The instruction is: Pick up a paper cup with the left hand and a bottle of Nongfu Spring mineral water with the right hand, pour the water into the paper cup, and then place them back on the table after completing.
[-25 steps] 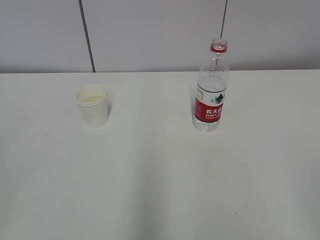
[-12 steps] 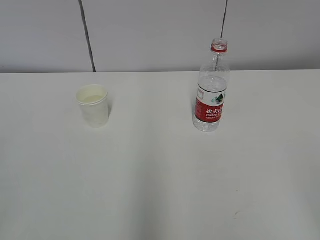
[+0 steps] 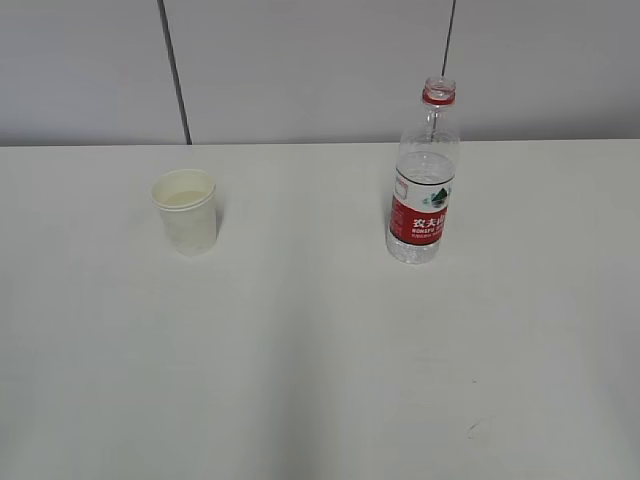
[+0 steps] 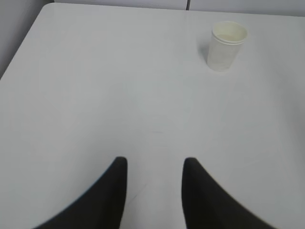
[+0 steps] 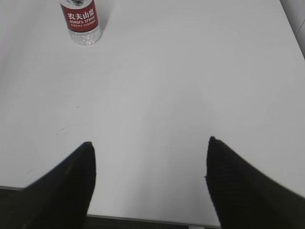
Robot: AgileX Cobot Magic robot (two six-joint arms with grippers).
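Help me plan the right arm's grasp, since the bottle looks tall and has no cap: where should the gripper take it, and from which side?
Likely best around the labelled middle of the bottle, coming in level from the near side. It stands upright on the table, the neck is open, and the label band is its widest, straightest part. The right gripper is open and well short of it.

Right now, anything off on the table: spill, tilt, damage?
Nothing stands out. The paper cup and the capless bottle both stand upright and apart on the table, with no spill visible.
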